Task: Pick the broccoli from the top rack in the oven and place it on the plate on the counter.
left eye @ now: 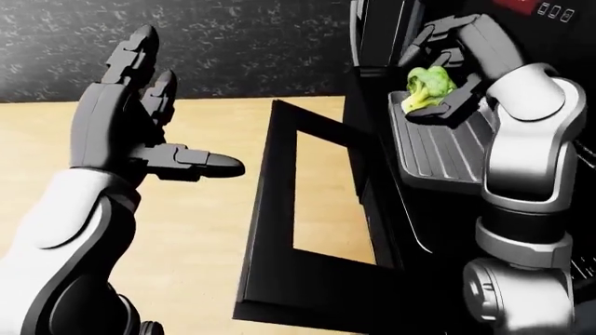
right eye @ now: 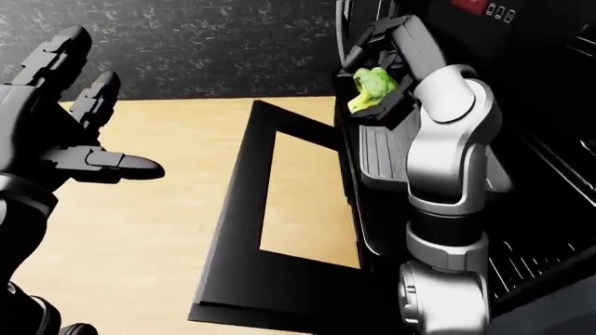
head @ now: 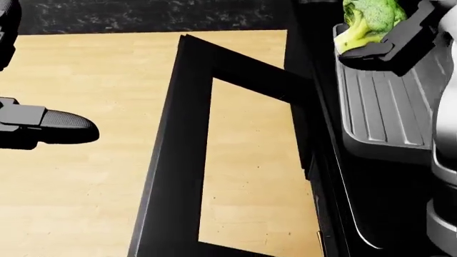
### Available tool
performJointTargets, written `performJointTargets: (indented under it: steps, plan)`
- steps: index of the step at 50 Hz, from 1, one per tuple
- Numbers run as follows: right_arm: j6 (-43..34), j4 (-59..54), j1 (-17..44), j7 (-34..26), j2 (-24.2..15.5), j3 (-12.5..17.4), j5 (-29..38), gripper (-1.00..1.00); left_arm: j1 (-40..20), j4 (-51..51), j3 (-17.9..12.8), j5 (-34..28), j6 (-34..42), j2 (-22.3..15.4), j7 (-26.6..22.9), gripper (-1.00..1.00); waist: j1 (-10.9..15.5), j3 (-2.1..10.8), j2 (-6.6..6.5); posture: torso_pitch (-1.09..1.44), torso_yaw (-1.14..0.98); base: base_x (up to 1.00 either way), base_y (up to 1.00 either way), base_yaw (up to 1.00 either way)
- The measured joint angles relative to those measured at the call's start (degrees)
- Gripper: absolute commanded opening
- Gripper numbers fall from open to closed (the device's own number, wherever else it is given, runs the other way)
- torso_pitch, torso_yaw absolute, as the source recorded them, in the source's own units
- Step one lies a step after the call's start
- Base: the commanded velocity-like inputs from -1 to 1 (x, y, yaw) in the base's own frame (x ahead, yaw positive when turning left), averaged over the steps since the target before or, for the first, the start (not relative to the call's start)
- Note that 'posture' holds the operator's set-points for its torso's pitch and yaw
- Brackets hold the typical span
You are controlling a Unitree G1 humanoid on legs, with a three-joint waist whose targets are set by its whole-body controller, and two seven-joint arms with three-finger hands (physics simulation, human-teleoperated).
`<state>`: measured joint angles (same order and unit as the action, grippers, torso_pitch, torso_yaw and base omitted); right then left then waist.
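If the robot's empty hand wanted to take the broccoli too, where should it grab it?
Probably the pale stalk end, coming from the view's left. The broccoli sits in the right hand, whose fingers close over its green crown and underside, above the grey tray. The stalk points left and down and looks bare. The left hand is open and far to the left.
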<state>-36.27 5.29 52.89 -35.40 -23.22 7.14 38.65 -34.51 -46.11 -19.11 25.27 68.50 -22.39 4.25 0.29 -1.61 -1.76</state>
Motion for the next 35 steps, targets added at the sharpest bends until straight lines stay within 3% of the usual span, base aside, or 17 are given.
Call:
performJointTargets:
  steps: [8, 13, 23, 27, 29, 31, 33, 35]
  plan:
    - [-1.45, 3.43, 1.05, -0.6, -1.3, 0.66, 0.07, -1.0, 0.09, 0.43, 0.24, 0.6, -0.3, -0.27, 0.35, 1.0, -1.61, -0.06, 2.03, 0.0, 0.0, -0.59, 0.29, 0.0]
    - [-2.82, 2.39, -0.51, -0.82, -1.39, 1.0, 0.18, -1.0, 0.64, -0.02, 1.69, 1.25, -0.45, 0.31, 0.26, 1.0, -2.35, 1.23, 4.24, 0.0, 0.0, -0.6, 0.19, 0.0]
    - [-3.89, 5.18, 1.16, -2.03, -0.66, -0.09, 0.95, -1.0, 0.56, -0.88, 0.53, 1.35, -0.48, 0.01, 0.24, 1.0, -0.04, -0.2, 0.9, 0.0, 0.0, -0.6, 0.2, 0.0]
    - [-3.97, 6.42, 1.51, -2.44, -0.36, 0.1, 0.99, -1.0, 1.14, -0.33, 0.3, 1.21, -0.78, -0.24, 0.27, 1.0, 0.87, -0.95, -2.01, 0.0, 0.0, -0.35, 0.08, 0.0]
    - [-4.7, 7.51, 0.16, -3.15, 0.18, -0.46, 0.59, -1.0, 2.13, 0.06, -0.04, 0.84, -0.33, -0.11, 0.49, 1.0, 1.58, -1.95, -1.89, 0.0, 0.0, 0.0, -0.15, -0.35]
    - [-5.49, 7.73, 0.26, -4.02, 0.3, -1.32, -0.19, -1.0, 1.88, -0.34, -0.53, 0.35, 0.13, -0.28, 0.95, 1.0, 0.28, -2.32, -1.63, 0.0, 0.0, 0.0, 0.0, -1.0]
    - [-5.95, 8.85, 0.38, -4.58, -0.08, -1.29, -0.82, -1.0, 1.0, -1.02, -0.42, 0.12, 0.2, -0.14, 1.36, 1.0, -1.24, -2.51, -0.04, 0.0, 0.0, 0.0, 0.0, -1.0]
    - [-6.45, 10.77, 0.46, -4.82, -0.94, -0.31, -0.88, -1.0, 0.69, -1.54, 0.38, 0.22, -0.16, 0.15, 1.35, 1.0, -1.12, -2.9, 1.33, 0.0, 0.0, 0.0, 0.0, -1.0]
